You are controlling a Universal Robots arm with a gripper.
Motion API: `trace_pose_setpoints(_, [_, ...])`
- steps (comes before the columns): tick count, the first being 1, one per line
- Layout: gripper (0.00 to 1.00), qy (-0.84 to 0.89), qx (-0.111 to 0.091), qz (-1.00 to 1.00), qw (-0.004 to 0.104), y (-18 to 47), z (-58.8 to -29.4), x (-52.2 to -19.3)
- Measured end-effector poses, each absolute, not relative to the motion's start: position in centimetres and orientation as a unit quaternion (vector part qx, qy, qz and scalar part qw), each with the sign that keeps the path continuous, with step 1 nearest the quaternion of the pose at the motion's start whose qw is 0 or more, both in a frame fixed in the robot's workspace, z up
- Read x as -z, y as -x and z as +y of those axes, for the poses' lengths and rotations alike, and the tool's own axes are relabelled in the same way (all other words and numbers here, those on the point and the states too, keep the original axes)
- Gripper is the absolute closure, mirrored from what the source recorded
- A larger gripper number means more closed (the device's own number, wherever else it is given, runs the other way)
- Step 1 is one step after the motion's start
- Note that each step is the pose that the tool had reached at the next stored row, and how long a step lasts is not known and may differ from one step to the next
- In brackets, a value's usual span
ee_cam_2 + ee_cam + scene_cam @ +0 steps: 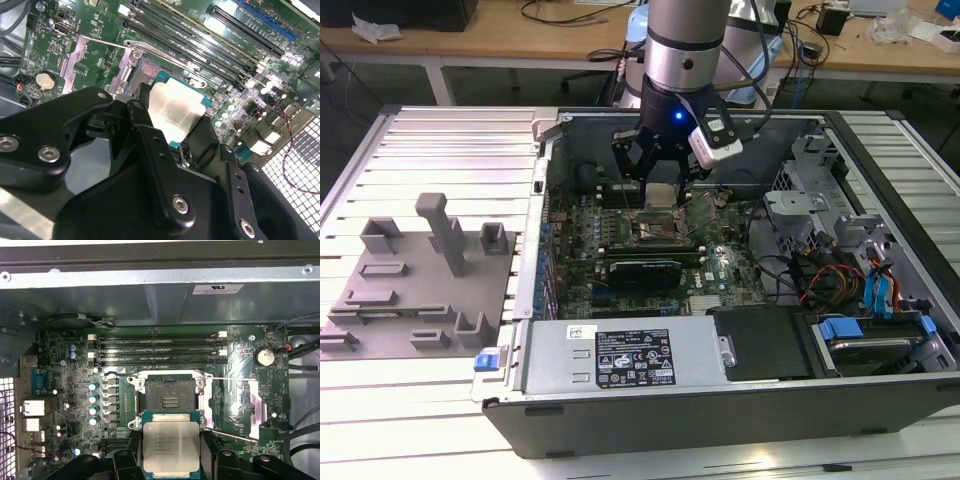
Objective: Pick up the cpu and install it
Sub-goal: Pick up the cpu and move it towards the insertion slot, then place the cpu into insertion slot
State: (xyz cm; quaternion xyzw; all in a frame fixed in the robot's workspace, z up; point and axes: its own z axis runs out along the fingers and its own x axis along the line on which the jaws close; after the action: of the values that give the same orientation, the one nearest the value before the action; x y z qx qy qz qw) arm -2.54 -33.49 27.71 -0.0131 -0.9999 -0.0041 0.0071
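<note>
Silvery cpu (171,446), lid up, apparently level, near socket (169,396)

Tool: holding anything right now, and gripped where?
Yes: the tool holds the flat square silvery-topped cpu, clamped by two opposite side edges, above the open socket of the green motherboard.

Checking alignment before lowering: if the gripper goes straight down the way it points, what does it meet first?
Probably the open square socket on the green motherboard, under the silvery square cpu held in the black gripper; depth is unclear.
</note>
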Motion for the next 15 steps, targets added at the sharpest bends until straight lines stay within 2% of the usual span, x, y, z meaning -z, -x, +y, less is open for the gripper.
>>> trace_pose_setpoints(15, [0.45,0.013,0.0,-1.0,0.007,2.54,-33.34,-27.71])
